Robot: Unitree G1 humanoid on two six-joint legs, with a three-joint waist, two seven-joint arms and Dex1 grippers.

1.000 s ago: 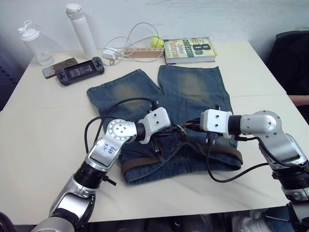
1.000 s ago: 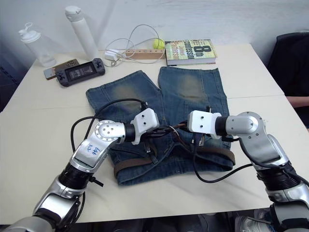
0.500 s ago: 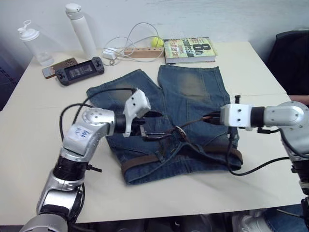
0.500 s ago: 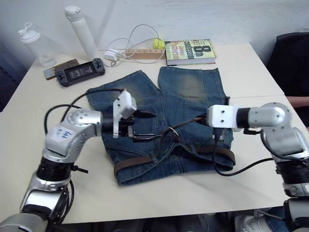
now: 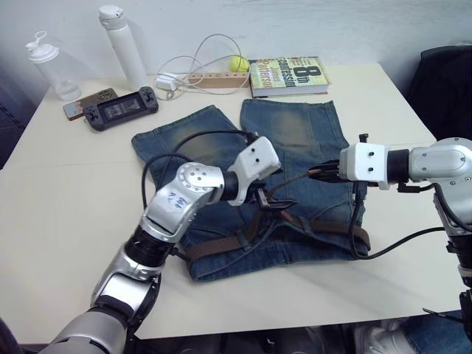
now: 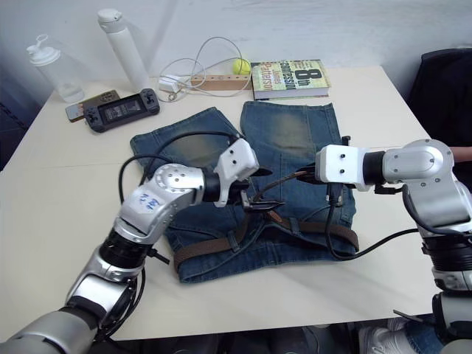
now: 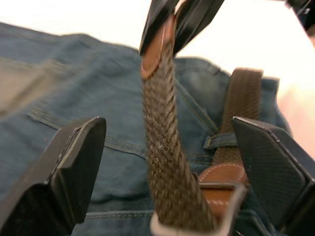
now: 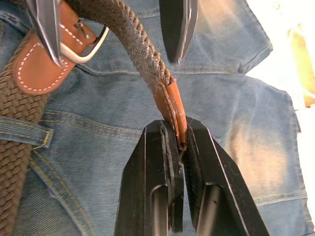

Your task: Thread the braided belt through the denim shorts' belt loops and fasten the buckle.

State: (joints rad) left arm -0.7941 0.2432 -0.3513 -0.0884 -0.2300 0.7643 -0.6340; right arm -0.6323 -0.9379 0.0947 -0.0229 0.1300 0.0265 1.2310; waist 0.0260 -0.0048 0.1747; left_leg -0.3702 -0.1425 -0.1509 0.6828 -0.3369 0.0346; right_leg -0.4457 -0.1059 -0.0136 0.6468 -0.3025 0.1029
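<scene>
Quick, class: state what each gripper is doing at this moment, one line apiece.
Left gripper: open, fingers either side of the braided belt, near the buckle.
Right gripper: shut on the belt's lighter brown tip.

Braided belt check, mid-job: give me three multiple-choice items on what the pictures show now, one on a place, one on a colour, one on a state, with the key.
1. Where is the light-brown leather tip of the dark-brown braided belt?
A. Between the right gripper's fingers
B. Flat on the table
C. Under the book

2. What colour is the small ball by the wooden strip at the table's far edge?
A. Red
B. Yellow-green
C. Black

3. How are the left gripper's fingers?
A. Shut on the belt
B. Open, one on each side of the belt
C. Shut on the shorts

Key: 1 A, the right wrist view shows the tip pinched between the two black fingers. 2 B, it shows yellow-green beside the white cable. 3 B, the left wrist view shows both fingers wide apart, with the strap and silver metal buckle between them, over the faded blue denim shorts.
</scene>
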